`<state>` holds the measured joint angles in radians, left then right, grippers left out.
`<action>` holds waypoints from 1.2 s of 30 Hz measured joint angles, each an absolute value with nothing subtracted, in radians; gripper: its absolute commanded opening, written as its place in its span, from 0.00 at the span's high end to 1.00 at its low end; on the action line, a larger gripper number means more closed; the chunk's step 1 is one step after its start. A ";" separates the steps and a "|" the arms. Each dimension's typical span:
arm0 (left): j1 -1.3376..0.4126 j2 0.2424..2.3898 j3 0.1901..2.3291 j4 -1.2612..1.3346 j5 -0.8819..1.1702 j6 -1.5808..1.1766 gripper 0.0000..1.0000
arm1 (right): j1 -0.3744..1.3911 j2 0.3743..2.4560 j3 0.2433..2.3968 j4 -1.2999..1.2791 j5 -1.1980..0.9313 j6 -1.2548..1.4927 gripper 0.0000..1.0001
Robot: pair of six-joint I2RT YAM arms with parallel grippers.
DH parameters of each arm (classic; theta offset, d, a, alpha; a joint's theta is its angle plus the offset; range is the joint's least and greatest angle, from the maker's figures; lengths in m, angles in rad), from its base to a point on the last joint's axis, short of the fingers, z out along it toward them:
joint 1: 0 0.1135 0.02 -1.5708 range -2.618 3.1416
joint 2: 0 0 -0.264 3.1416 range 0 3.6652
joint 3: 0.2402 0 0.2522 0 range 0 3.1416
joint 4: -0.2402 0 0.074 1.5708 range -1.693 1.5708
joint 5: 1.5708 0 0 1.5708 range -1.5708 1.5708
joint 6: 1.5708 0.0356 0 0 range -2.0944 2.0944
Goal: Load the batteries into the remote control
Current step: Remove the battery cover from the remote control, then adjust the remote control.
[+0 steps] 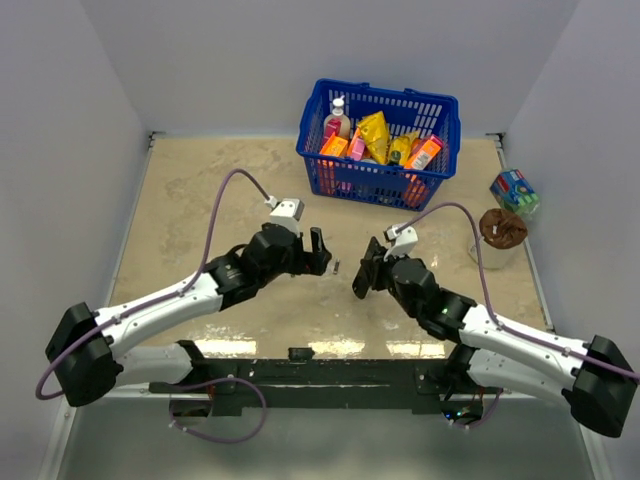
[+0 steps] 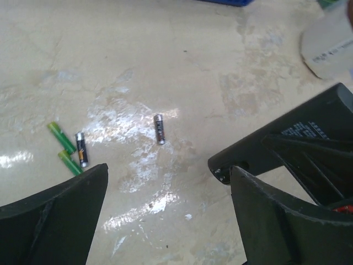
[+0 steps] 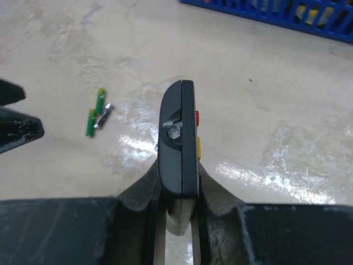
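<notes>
The right claw (image 3: 177,190) is clenched on the remote (image 3: 180,149), holding it on edge over the middle of the worktop (image 3: 276,110), nearer the near edge. A small silver tip shows in a recess at the remote's end. The left claw (image 2: 168,182) is released and holds nothing, facing the right one. Two green batteries (image 2: 60,137) lie on the worktop with a black cell (image 2: 81,149) beside them. A grey cell (image 2: 159,128) lies apart, between the claws.
</notes>
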<state>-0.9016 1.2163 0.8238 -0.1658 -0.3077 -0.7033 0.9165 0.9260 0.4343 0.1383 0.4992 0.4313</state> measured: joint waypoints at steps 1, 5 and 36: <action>-0.888 1.192 0.809 -0.147 -0.268 -0.659 0.05 | 0.916 0.915 0.448 0.124 0.469 0.416 1.00; -0.802 1.127 0.787 -0.067 -0.028 -0.496 0.04 | 0.916 0.869 0.518 0.060 0.352 0.349 1.00; -0.693 1.072 0.911 -0.151 0.813 -0.082 0.19 | 0.889 0.852 0.810 -0.065 -0.273 0.231 1.00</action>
